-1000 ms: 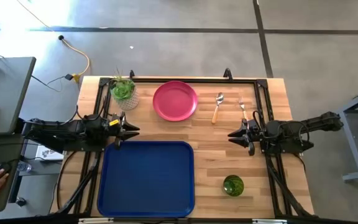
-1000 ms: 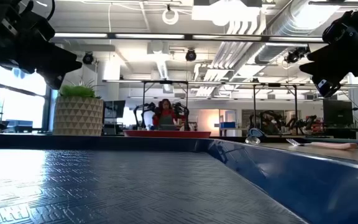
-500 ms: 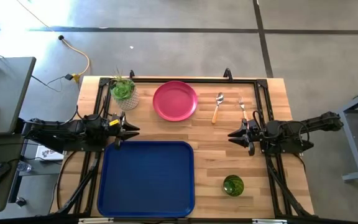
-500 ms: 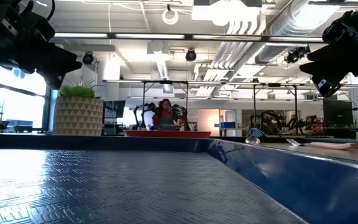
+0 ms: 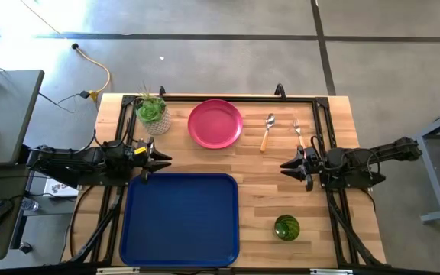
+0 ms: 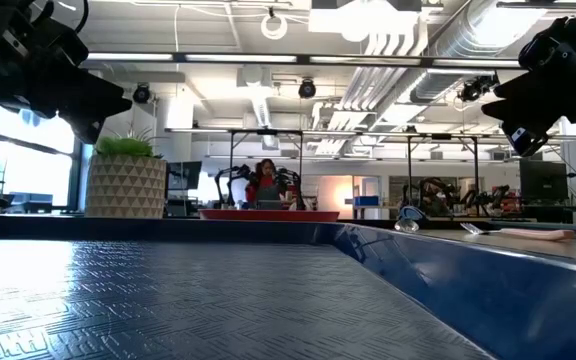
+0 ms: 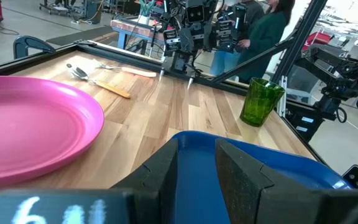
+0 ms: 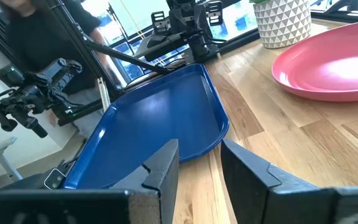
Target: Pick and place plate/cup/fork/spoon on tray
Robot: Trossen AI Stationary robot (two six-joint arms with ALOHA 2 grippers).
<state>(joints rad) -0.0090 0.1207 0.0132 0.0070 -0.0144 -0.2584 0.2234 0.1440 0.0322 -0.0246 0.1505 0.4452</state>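
The pink-red plate lies flat at the table's far middle. The spoon and the fork lie to its right. The dark green cup stands upright near the front right. The dark blue tray lies at the front left. My left gripper is open and empty above the tray's far left corner; its fingers show in the left wrist view. My right gripper is open and empty over bare wood between the fork and the cup; it also shows in the right wrist view.
A green succulent in a pale pot stands at the far left corner, beside the plate. A black frame runs along the table's far and side edges. Bare wood lies between the tray and the cup. A person sits far off in the room.
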